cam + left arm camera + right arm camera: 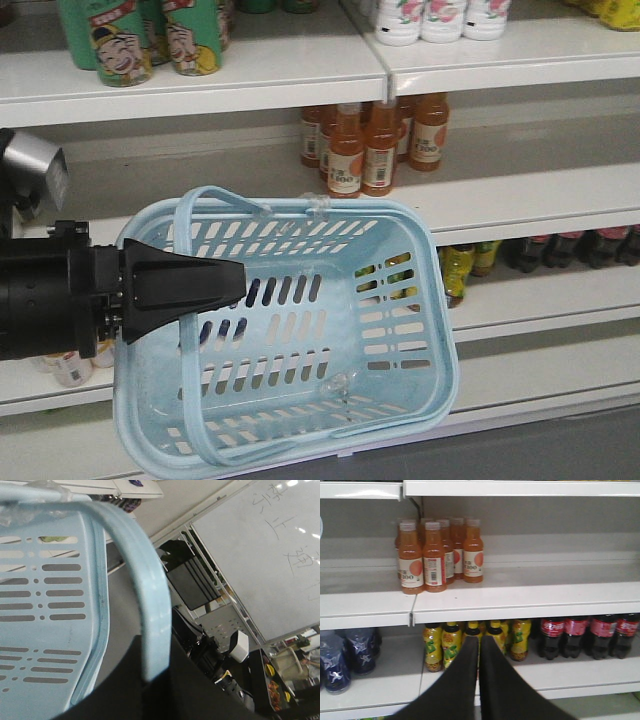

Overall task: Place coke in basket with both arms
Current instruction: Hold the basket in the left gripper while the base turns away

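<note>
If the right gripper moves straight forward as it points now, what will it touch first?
Probably the yellow bottles on the lower shelf, beyond the shut tips of the right gripper; the coke bottles stand further right. Depth is unclear.

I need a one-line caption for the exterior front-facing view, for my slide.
Left gripper holds the empty light blue basket by its handle, tilted, before shelves of bottled drinks.
</note>
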